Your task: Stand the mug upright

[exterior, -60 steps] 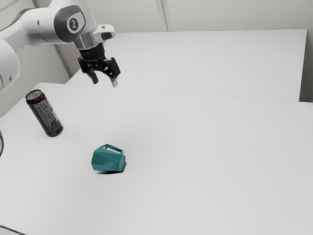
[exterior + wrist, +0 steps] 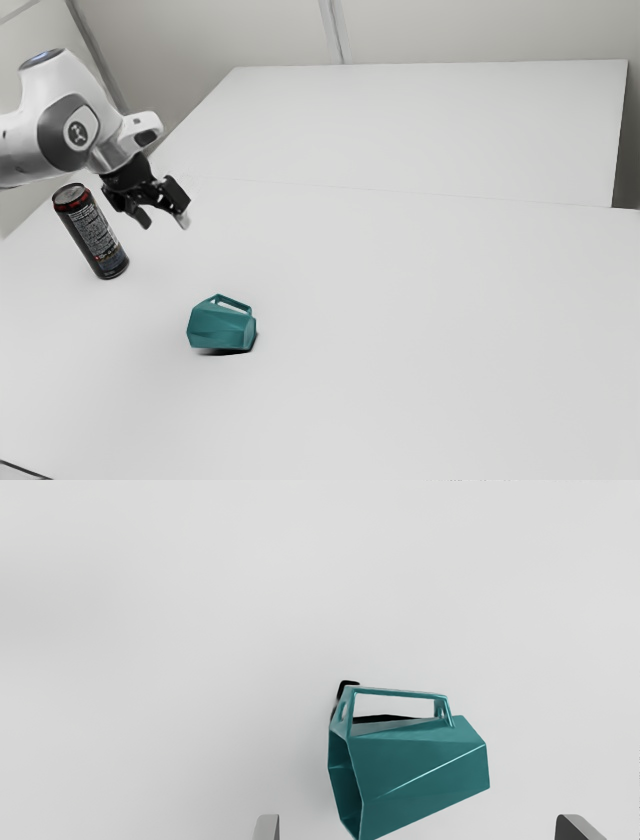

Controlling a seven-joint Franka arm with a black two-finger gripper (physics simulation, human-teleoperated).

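On the tabletop point(image 2: 430, 350), the mug point(image 2: 220, 328) lies on its side, the can point(image 2: 92, 232) behind it toward the exterior view's left.

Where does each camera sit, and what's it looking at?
Exterior view: beside the arm, looking down across the table at the tipped mug and the can; arm and open gripper show.
Wrist view: at the arm's end, looking toward the mug; the tips of both fingers show.
Both share the mug and table.
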